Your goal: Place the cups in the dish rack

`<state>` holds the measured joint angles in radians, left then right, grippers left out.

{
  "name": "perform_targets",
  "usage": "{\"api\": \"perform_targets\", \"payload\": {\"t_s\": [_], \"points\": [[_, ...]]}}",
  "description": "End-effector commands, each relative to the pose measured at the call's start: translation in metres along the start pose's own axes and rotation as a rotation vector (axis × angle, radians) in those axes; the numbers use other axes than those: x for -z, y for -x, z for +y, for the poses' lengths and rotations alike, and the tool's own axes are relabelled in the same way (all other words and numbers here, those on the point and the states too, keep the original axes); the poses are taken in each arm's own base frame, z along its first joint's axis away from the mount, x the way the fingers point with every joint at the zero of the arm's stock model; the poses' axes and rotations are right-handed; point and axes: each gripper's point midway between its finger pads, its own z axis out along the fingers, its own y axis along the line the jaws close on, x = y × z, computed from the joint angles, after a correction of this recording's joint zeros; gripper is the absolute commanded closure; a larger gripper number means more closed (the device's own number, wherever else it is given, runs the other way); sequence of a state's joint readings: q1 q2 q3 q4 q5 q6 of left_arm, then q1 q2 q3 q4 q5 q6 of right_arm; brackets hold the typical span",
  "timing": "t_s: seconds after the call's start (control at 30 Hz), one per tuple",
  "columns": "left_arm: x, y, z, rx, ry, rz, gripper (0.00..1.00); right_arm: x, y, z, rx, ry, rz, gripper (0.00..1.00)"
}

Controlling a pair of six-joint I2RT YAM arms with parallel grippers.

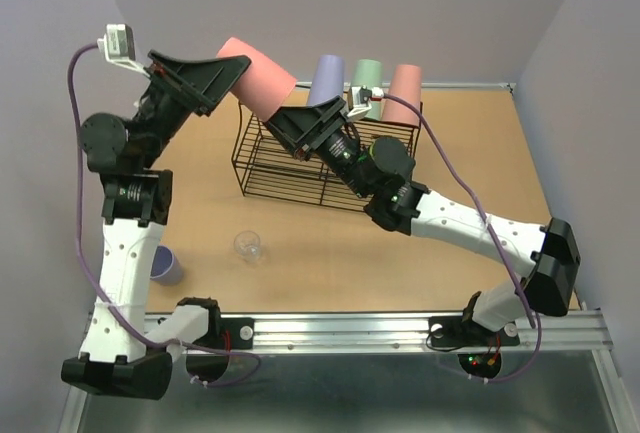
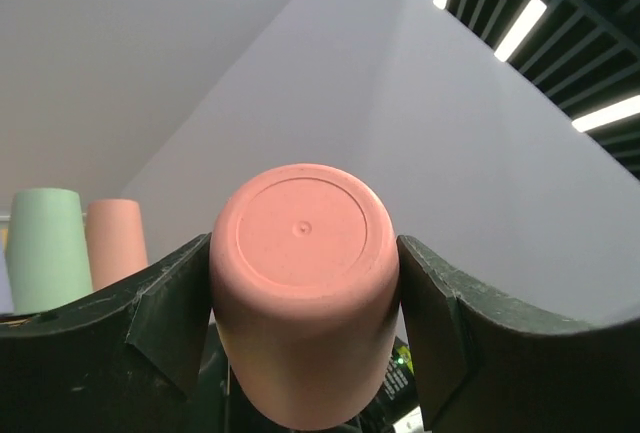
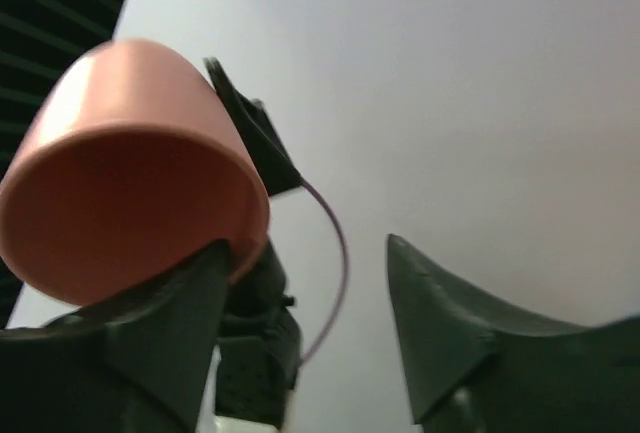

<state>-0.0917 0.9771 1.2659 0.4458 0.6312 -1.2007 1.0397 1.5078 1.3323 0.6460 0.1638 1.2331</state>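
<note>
A salmon-pink cup [image 1: 255, 75] hangs tilted in the air over the left end of the black wire dish rack [image 1: 300, 178]. My left gripper [image 1: 238, 71] is shut on it: in the left wrist view both fingers [image 2: 170, 303] press the sides of the cup [image 2: 300, 283], its base facing the camera. My right gripper [image 1: 275, 118] is open just below the cup's mouth; in the right wrist view the cup's rim [image 3: 130, 183] sits against one finger [image 3: 170, 323], with a wide gap to the other. Lavender [image 1: 327, 78], green [image 1: 366, 78] and pink [image 1: 405, 88] cups stand upside down on the rack.
A small clear cup [image 1: 248, 245] stands on the table in front of the rack. Another lavender cup [image 1: 165, 263] stands beside my left arm. The metal rail [image 1: 400, 328] with both arm bases runs along the near edge. Walls close in on three sides.
</note>
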Motion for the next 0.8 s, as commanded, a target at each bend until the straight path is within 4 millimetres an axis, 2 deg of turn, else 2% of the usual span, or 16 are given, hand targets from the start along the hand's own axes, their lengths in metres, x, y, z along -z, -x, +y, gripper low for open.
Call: {"api": "perform_targets", "payload": {"t_s": [0.0,0.03,0.07,0.1,0.13,0.2,0.23,0.3,0.33,0.37,0.47,0.5,0.63,0.67,0.7,0.77], "points": [[-0.015,0.016,-0.015,-0.191,0.031,0.035,1.0,0.018,0.007,0.012,0.093,-0.054,0.049,0.28],[-0.02,0.018,-0.008,-0.217,0.059,0.05,1.0,0.023,0.013,0.01,0.12,-0.081,0.035,0.23],[-0.027,0.022,0.005,-0.253,0.112,0.075,1.0,0.031,0.015,-0.008,0.177,-0.162,0.049,0.18],[-0.031,0.025,0.012,-0.277,0.139,0.082,1.0,0.041,0.028,0.003,0.206,-0.174,0.013,0.17],[-0.04,0.031,0.02,-0.293,0.158,0.091,1.0,0.049,0.034,0.003,0.251,-0.195,0.002,0.16],[-0.044,0.031,0.043,-0.331,0.229,0.133,1.0,0.071,0.045,-0.014,0.302,-0.29,-0.017,0.15],[-0.052,0.03,0.063,-0.331,0.253,0.164,1.0,0.08,0.051,-0.015,0.319,-0.31,-0.032,0.14],[-0.058,0.033,0.072,-0.387,0.272,0.203,1.0,0.108,0.067,-0.003,0.35,-0.342,-0.063,0.14],[-0.061,0.034,0.081,-0.402,0.296,0.22,1.0,0.119,0.073,-0.011,0.369,-0.376,-0.082,0.14],[-0.066,0.039,0.099,-0.403,0.359,0.234,1.0,0.138,0.083,0.0,0.386,-0.387,-0.096,0.14],[-0.073,0.049,0.141,-0.466,0.487,0.269,1.0,0.17,0.098,-0.006,0.425,-0.468,-0.124,0.14],[-0.074,0.05,0.151,-0.475,0.514,0.276,1.0,0.182,0.106,0.006,0.422,-0.459,-0.146,0.14],[-0.083,0.041,0.204,-0.472,0.611,0.334,1.0,0.218,0.116,0.001,0.447,-0.543,-0.145,0.14],[-0.086,0.033,0.211,-0.472,0.617,0.357,1.0,0.225,0.118,0.002,0.448,-0.55,-0.145,0.14],[-0.088,0.024,0.233,-0.474,0.647,0.393,1.0,0.23,0.119,0.0,0.451,-0.566,-0.144,0.14],[-0.09,0.016,0.244,-0.485,0.681,0.414,1.0,0.242,0.12,-0.009,0.45,-0.605,-0.136,0.14]]}}
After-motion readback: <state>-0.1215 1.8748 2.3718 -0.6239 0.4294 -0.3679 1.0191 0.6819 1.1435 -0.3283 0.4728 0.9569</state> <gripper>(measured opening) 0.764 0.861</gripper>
